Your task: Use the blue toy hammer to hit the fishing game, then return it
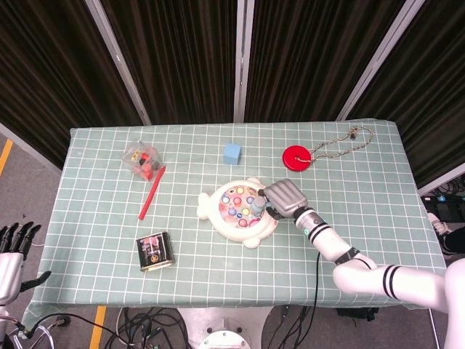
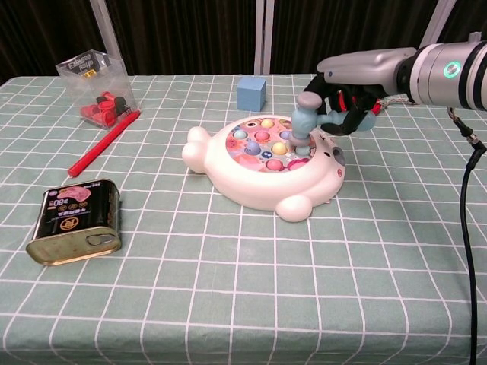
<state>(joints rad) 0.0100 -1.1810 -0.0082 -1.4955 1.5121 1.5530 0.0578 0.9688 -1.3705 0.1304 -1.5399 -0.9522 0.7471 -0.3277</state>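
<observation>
The fishing game point(image 2: 262, 171) point(image 1: 234, 214) is a white fish-shaped toy with a round pink top full of coloured knobs, near the table's middle. My right hand point(image 2: 346, 95) point(image 1: 285, 196) grips the blue toy hammer point(image 2: 306, 122) point(image 1: 257, 203) by its handle, just right of the game. The hammer's head hangs over the right side of the pink top, very close to it; I cannot tell whether it touches. My left hand point(image 1: 14, 251) hangs off the table's left edge with fingers spread, holding nothing.
A blue cube point(image 2: 251, 93) sits behind the game. A red pen point(image 2: 103, 143) and a clear box of red pieces point(image 2: 95, 87) lie far left, a tin can point(image 2: 76, 220) front left. A red disc on a cord point(image 1: 296, 158) lies back right.
</observation>
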